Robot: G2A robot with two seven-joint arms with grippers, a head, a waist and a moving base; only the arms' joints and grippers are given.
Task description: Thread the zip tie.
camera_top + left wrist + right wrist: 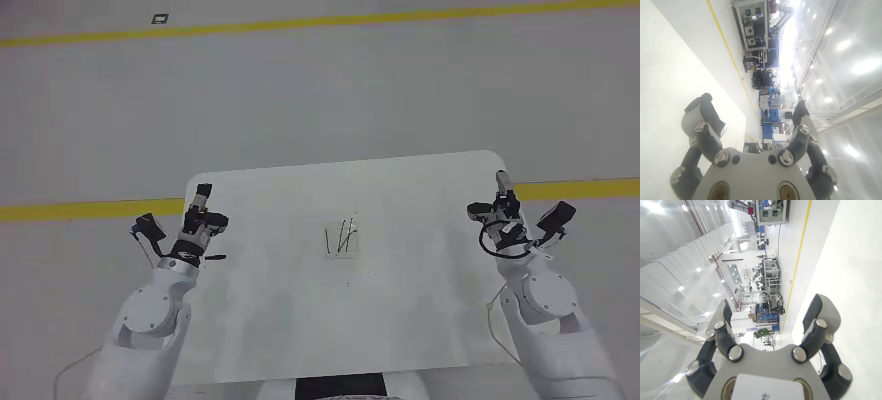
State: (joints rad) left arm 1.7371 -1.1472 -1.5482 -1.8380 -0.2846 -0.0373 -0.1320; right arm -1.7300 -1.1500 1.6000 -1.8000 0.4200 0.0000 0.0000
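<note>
Thin black zip ties (342, 238) lie near the middle of the white table (420, 300), inside a faint square outline. My left gripper (204, 190) is at the table's left edge, well away from them, and stands open with nothing between its fingers (705, 113). My right gripper (502, 181) is at the table's right edge, likewise far from the ties. Its wrist view shows the right gripper (770, 306) open and empty, pointing out over the table's far edge toward the hall.
A yellow floor line (90, 209) runs behind the table on both sides. Machine frames and cabinets (755, 28) stand far off in the hall. The table surface around the ties is bare.
</note>
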